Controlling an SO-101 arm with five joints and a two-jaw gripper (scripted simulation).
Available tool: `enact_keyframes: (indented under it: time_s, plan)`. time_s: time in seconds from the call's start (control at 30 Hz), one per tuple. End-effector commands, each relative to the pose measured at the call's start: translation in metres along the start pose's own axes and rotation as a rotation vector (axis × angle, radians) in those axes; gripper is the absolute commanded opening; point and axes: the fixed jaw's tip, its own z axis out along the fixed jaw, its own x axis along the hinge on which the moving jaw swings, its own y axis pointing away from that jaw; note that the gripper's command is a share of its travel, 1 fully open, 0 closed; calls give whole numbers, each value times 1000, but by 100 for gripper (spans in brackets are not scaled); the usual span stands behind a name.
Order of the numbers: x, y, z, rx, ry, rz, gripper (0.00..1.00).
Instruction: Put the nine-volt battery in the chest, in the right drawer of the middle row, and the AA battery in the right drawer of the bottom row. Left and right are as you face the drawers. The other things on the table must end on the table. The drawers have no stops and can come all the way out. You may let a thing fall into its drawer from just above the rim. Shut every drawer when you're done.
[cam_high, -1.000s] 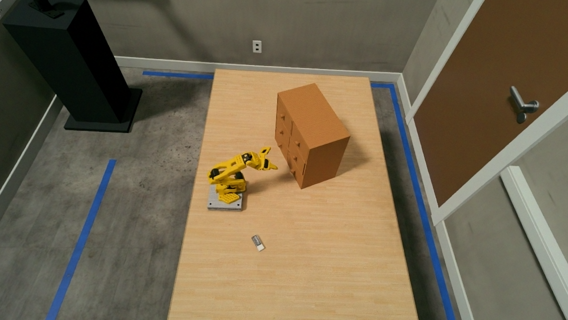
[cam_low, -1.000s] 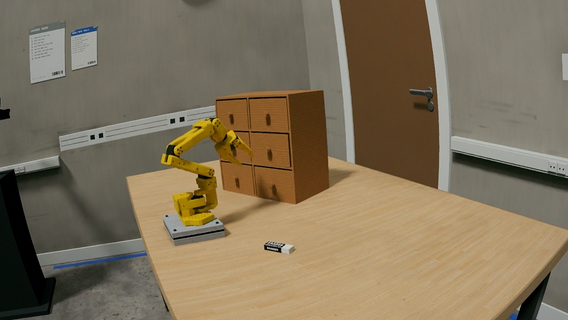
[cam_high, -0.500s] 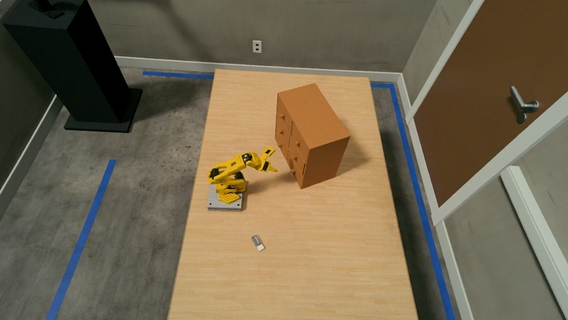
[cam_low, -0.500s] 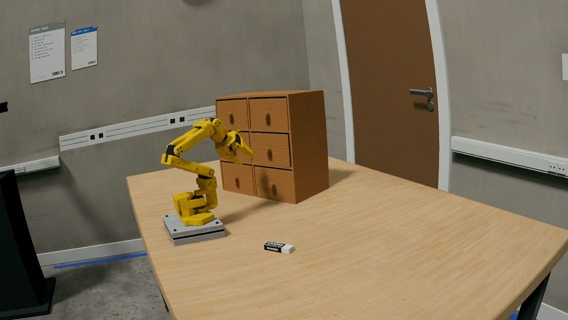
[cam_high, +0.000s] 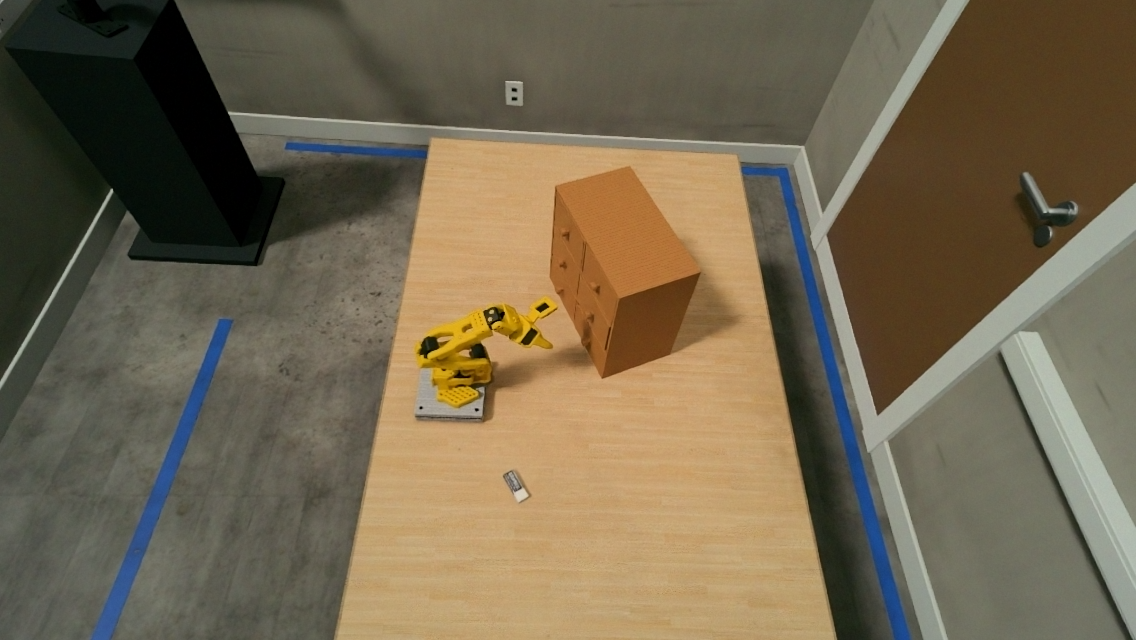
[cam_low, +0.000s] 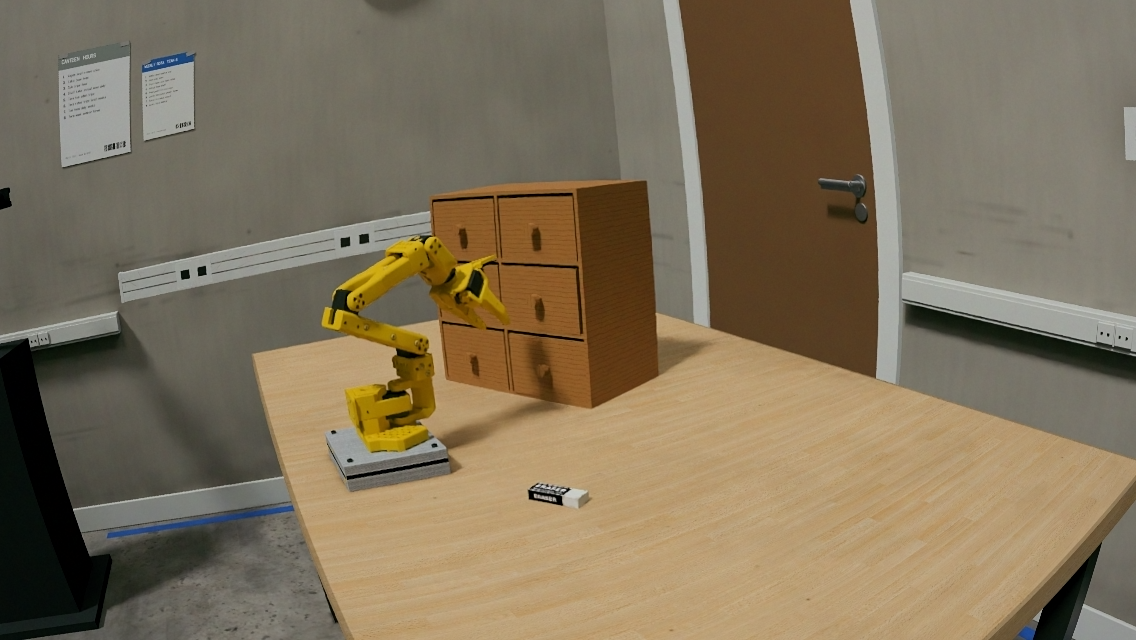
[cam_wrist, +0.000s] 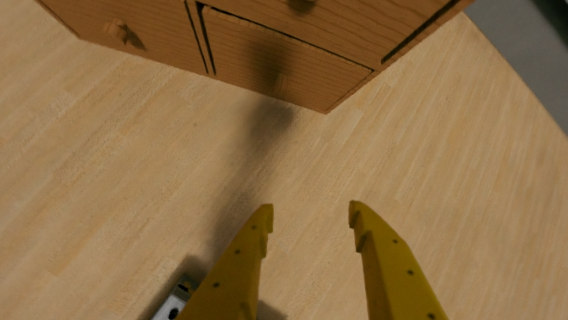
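The brown chest (cam_high: 655, 246) (cam_low: 620, 294) stands with its drawer fronts toward the arm. The right drawer of the middle row (cam_low: 562, 290) (cam_wrist: 350, 30) and the right drawer of the bottom row (cam_low: 568, 373) (cam_wrist: 325, 65) look shut, with dark seams at their edges. All other drawers look shut too; the arm partly hides the middle left one in the exterior view. My gripper (cam_low: 494, 323) (cam_wrist: 311, 204) is partly open and empty, in the air in front of the chest and pointing forward and somewhat down. I see neither the nine-volt battery nor the AA battery in any view.
A black and white eraser (cam_high: 515, 485) (cam_low: 558, 495) lies on the wooden table (cam_high: 635, 516) (cam_low: 755, 492), on the side of the arm's base away from the wall. The grey base plate (cam_high: 449, 409) (cam_low: 397, 469) shows partly in the wrist view (cam_wrist: 171, 306).
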Motion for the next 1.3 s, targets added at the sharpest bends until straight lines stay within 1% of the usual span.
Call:
enact_keyframes:
  time_s: [0.0,0.13,0.2,0.4,1.27]
  plan:
    - [-2,-3,-2,10,-10,105,21]
    - [-3,-3,-2,12,-10,205,21]
    - [-3,-3,-2,12,-10,205,21]
    - [-4,-4,-2,14,-10,348,21]
    - [-4,-4,-2,14,-10,348,21]
